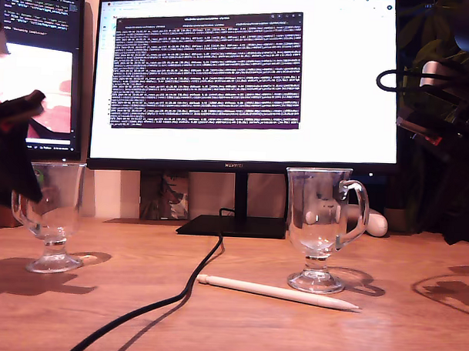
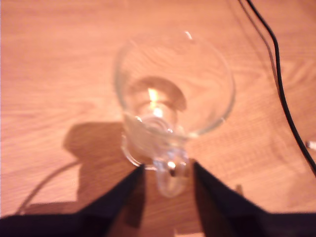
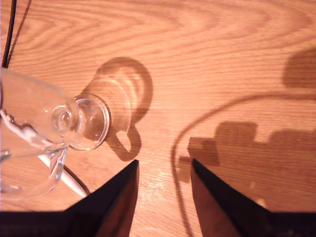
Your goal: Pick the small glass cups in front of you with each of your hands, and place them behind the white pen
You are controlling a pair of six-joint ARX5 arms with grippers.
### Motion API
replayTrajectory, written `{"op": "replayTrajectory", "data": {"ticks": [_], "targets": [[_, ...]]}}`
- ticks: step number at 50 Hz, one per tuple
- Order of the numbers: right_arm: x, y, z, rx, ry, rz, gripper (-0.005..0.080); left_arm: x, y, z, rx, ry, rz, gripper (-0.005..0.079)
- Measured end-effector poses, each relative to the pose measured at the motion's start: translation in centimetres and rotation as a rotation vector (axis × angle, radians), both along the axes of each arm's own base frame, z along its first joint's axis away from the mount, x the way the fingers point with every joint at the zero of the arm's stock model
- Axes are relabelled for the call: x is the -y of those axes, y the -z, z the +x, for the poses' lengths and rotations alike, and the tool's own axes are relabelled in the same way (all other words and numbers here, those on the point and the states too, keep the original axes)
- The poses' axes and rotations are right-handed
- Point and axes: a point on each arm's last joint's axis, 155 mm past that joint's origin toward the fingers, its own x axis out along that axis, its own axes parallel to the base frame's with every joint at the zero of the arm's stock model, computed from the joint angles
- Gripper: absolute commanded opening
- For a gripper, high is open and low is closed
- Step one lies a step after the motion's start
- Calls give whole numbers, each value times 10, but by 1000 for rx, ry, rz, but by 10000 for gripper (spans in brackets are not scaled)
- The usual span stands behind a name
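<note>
Two small glass cups stand upright on the wooden table (image 1: 414, 336). The first cup (image 1: 54, 215) is at the exterior view's left; the second cup (image 1: 319, 225) is right of centre, just behind the white pen (image 1: 277, 292), which lies nearer the camera.

Clear stemmed glass is judged rigid, smooth, slippery and breakable, and top-heavy on its small foot. The loop handle or the bowl wall is the likely hold, closed gently.

My first pincer (image 2: 168, 170) is seen open, its jaws either side of the first cup's handle (image 2: 170, 173), nothing gripped. My second pincer (image 3: 163, 165) is open over bare table, the second cup off to one side.

Handle alignment is shown only by the first wrist view; the pen-to-cup layout by the second wrist view and the exterior view, where a black cable (image 1: 184, 289) runs between the cups.
</note>
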Motion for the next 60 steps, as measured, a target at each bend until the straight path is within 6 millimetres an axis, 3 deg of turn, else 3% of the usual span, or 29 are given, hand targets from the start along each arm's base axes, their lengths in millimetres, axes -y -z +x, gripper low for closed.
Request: {"op": "replayTrajectory", "data": {"ticks": [3,26,39,51,60], "targets": [[0,0,0,0,0,0,303,2,-5,4,28,8,-2,-25],[-1,-2,4,17,0,4,303,18,-10,2,95,148,56,-22],[-1,-4,6,27,0,7,303,42,-24,1,145,216,32,-22],[-2,-4,6,27,0,7,303,74,-64,8,257,282,-20,-22],[-2,-4,6,27,0,7,303,92,-68,-1,259,319,-53,-22]]}}
